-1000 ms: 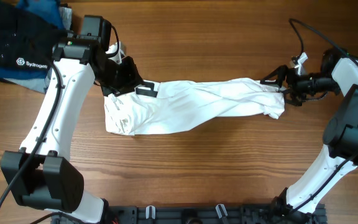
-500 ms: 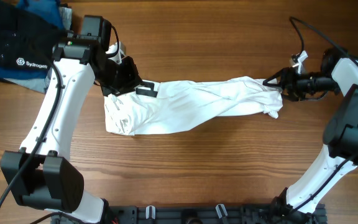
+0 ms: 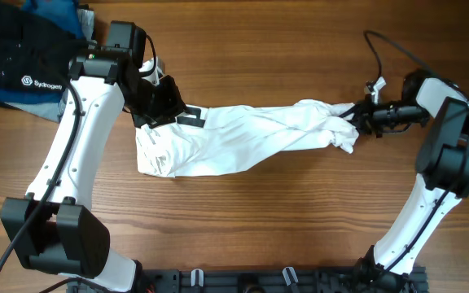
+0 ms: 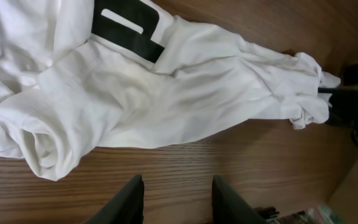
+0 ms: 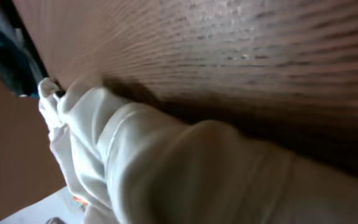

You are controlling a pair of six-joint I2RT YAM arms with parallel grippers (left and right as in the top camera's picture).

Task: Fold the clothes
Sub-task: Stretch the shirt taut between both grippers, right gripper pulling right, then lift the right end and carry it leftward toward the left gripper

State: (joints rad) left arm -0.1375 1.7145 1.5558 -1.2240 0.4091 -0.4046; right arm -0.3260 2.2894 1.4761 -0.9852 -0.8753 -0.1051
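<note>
The clothes are one white wrinkled garment stretched in a long band across the middle of the table. Its black patch lies at the upper left. My left gripper hovers well above that corner; in the left wrist view its fingers stand apart, open, over bare wood with the cloth ahead of them. My right gripper is shut on the bunched right end of the garment. White cloth crosses the lower part of the right wrist view and hides its fingers.
A dark blue-black folded stack with a white logo sits at the back left corner. The arm bases and a black rail line the front edge. Bare wood lies in front of and behind the garment.
The right gripper went from open to shut on the garment's right end and moved left, bunching the cloth. The left arm has stayed in place.
</note>
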